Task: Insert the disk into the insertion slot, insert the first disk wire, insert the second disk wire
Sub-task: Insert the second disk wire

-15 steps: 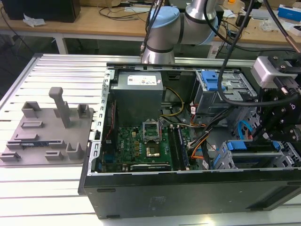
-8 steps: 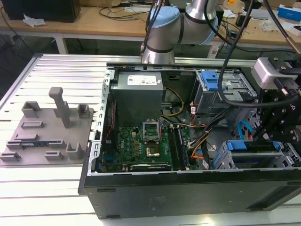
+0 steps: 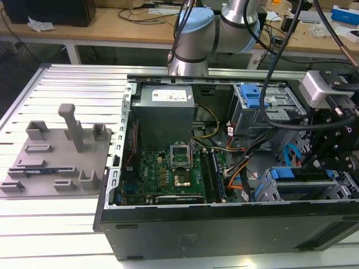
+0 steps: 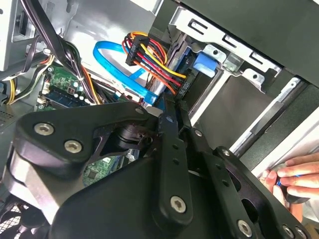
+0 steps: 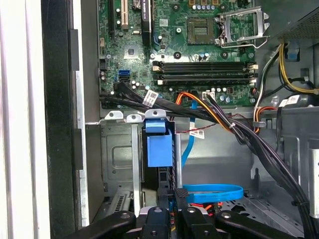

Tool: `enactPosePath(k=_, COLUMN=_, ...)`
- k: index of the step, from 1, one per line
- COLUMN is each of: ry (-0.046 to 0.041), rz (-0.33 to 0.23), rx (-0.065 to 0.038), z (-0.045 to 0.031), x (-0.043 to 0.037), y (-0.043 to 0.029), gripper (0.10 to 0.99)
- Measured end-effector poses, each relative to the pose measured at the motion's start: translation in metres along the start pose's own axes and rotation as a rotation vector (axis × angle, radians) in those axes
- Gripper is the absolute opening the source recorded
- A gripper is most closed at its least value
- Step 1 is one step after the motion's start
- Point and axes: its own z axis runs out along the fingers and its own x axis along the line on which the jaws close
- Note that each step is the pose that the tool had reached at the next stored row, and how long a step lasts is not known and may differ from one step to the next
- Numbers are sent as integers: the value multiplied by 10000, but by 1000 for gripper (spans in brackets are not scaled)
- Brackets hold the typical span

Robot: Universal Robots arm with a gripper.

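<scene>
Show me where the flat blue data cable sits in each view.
Exterior view: the flat blue cable loops between the two drive cages, toward the exterior view's right.
Second wrist view: it curves beside the red-and-yellow wire bundle.
First wrist view: it loops beside the blue tab.
Shared landmark: green motherboard.

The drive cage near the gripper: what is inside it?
Inside the drive cage sits the disk, showing its blue caddy tab. The cage walls and the gripper cover the disk body.

disk (image 3: 297, 175) with blue caddy seated in grey insertion slot (image 3: 269, 188); wires attached.
</scene>
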Motion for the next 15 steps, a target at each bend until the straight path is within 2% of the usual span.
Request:
enactPosePath(k=8, ry=0, rz=-3, rx=2, z=62, x=8, y=9, gripper=161)
enactPosePath(k=9, ry=-8, rz=-4, rx=-1, z=66, x=9, y=10, gripper=173)
enactPosePath(k=10, ry=-12, rz=-4, rx=-1, z=65, x=9, y=12, gripper=235)
enactPosePath(k=11, ry=-10, rz=-2, rx=-1, z=52, x=8, y=14, gripper=235)
enactPosePath(k=12, ry=1, rz=-1, rx=0, z=-1, x=6, y=15, gripper=235)
enactPosePath(k=13, ry=-1, rz=-2, rx=3, z=-136, x=-2, y=16, gripper=235)
enactPosePath(k=15, ry=0, rz=-2, rx=8, z=-266, x=-15, y=18, gripper=235)
